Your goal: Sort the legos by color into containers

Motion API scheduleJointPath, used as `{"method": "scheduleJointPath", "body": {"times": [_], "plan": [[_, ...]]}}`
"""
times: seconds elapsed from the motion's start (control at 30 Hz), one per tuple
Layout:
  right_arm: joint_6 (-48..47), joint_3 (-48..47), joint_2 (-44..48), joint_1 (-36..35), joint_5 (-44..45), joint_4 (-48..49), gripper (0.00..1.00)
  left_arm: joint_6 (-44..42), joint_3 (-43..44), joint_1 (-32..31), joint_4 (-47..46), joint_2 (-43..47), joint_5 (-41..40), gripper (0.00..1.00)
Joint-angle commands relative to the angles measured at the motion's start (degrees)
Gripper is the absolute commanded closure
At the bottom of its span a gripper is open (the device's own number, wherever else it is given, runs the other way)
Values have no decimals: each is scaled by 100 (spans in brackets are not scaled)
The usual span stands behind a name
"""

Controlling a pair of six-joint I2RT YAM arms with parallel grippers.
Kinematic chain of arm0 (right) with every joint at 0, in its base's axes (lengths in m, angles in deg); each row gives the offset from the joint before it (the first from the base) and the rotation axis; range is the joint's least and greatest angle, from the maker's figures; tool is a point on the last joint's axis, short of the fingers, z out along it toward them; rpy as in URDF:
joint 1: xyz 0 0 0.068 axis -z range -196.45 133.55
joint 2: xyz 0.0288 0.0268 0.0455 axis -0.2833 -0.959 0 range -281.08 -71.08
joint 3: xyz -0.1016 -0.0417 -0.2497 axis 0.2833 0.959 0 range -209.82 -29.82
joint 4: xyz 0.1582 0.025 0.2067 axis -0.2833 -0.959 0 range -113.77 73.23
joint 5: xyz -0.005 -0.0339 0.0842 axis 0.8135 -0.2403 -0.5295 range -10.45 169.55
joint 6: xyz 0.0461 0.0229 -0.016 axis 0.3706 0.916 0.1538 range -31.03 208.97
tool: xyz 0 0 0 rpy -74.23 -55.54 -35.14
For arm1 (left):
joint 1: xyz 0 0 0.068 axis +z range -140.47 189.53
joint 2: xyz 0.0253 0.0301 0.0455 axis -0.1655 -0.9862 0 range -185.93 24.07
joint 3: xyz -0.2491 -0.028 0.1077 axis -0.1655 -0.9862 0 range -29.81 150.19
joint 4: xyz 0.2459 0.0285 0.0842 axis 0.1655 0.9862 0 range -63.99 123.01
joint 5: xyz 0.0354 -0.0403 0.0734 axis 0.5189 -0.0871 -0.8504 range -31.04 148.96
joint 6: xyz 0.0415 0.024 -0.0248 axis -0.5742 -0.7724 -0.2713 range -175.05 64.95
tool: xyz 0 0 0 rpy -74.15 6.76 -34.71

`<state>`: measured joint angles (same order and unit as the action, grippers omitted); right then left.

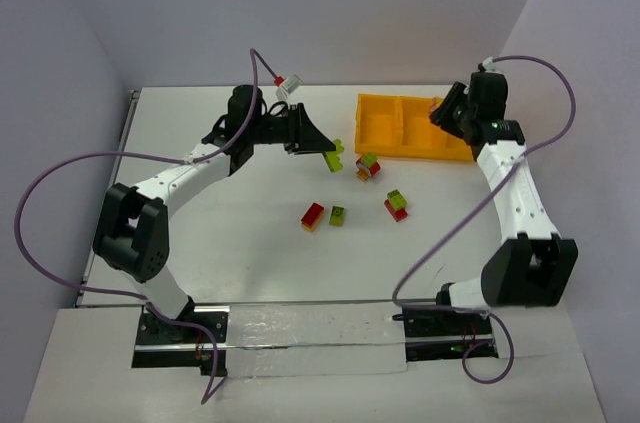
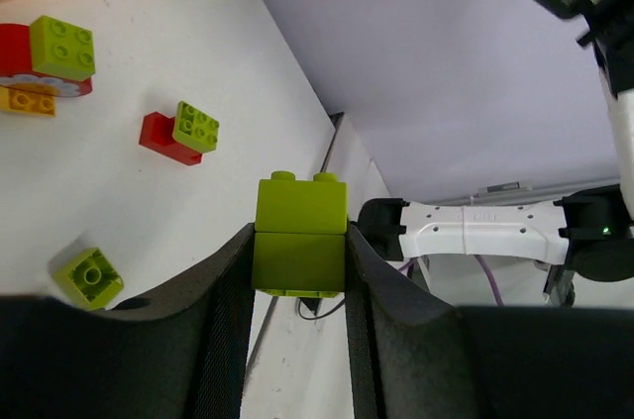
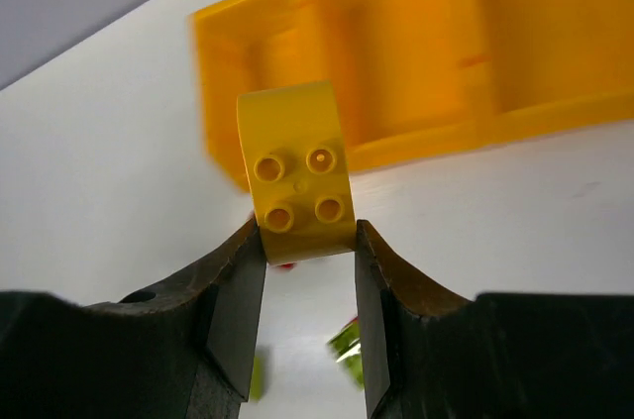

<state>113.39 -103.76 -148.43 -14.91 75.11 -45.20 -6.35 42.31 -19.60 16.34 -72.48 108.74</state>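
In the top view, the left claw (image 1: 328,150) is seen over mid-counter (image 1: 240,243), closed on a lime green brick (image 1: 334,156). The right claw (image 1: 440,113) is held at the right end of the tray (image 1: 380,133), its load hidden, with loose bricks (image 1: 338,216) scattered between. In the left wrist view, that brick's long axis is shown running along the fingers, studs pointing outward. Only in the right wrist view is a pinched yellow brick (image 3: 297,181) revealed, four studs turned to the camera, the tray beyond.
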Motion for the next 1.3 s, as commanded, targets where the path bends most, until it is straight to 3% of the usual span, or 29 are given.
{"method": "scheduleJointPath", "body": {"times": [0.0,0.3,0.43,0.53,0.63,0.77,0.97,1.1,1.27], "plan": [[-424,-545,-905,581,1409,-109,99,-400,368,21,424,296,-239,100],[-470,-1672,-2308,992,1448,-200,94,-554,361,21,757,407,-453,100],[-498,-2119,-2783,1006,1440,-276,78,-632,423,21,894,427,-539,100],[-547,-2422,-3084,1008,1437,-406,48,-679,498,21,949,429,-556,100],[-615,-2701,-3383,1015,1414,-490,41,-695,514,21,949,467,-579,100],[-648,-2934,-3615,1023,1437,-591,39,-742,522,21,1170,536,-615,100],[-524,-2862,-3204,1007,951,-596,37,-891,605,21,1381,594,-669,100],[-457,-2450,-2345,892,467,-441,37,-1058,685,21,1462,564,-606,100],[-621,-963,-884,280,-1226,255,36,-1230,864,47,1450,428,-225,100]]}}
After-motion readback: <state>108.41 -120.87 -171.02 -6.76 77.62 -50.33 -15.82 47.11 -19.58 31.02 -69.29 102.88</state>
